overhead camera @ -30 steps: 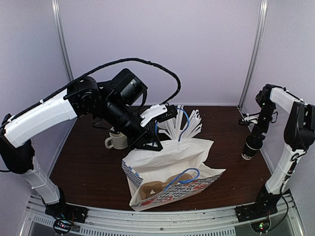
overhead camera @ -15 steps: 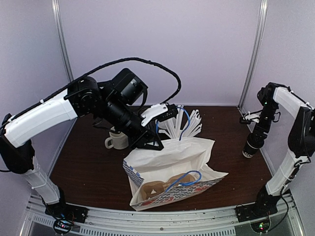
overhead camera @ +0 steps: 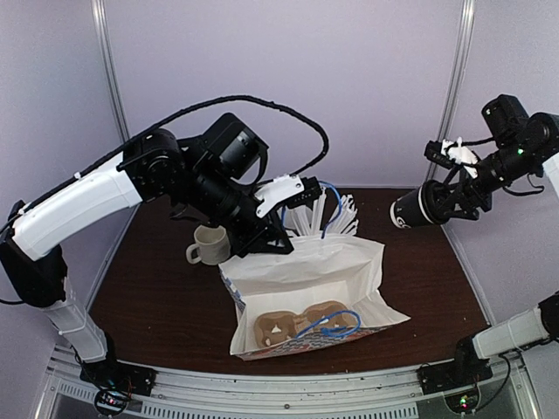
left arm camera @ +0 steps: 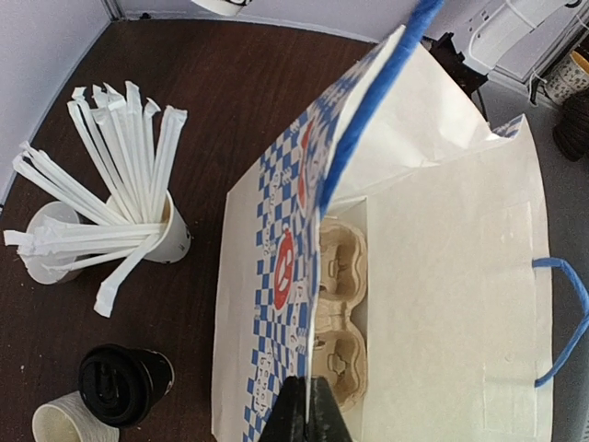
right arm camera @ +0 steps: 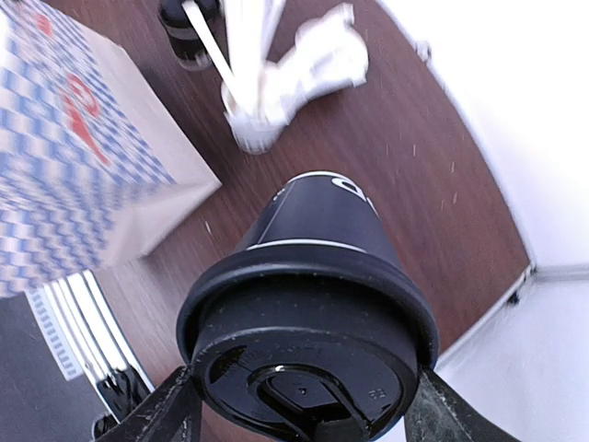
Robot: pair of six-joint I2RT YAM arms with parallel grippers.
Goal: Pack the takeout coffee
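Note:
One black takeout coffee cup [overhead camera: 409, 212] with a black lid [right arm camera: 308, 354] is held in my right gripper [overhead camera: 435, 202], high above the table's right side and tipped on its side, base toward the bag. In the right wrist view my fingers [right arm camera: 164, 412] clamp the lid's rim. The second black lidded cup [left arm camera: 121, 383] stands on the table behind the bag; it also shows in the right wrist view [right arm camera: 189, 37]. My left gripper [overhead camera: 284, 242] is shut on the back top edge of the white paper bag [overhead camera: 306, 279], holding it open. A brown cardboard cup carrier [left arm camera: 337, 313] lies inside, both wells bare.
A white cup of white stirrers [left arm camera: 167, 236] stands behind the bag, with a smaller white cup [left arm camera: 46, 247] beside it. A cream handled mug [overhead camera: 208, 245] sits left of the bag under my left arm. The bag's blue handles [overhead camera: 327, 319] hang loose. Walls close in on both sides.
My right gripper has lifted the black cup off the table at the far right and swung it up, tilted sideways. My left gripper has pulled the bag's edge back, opening the mouth wider.

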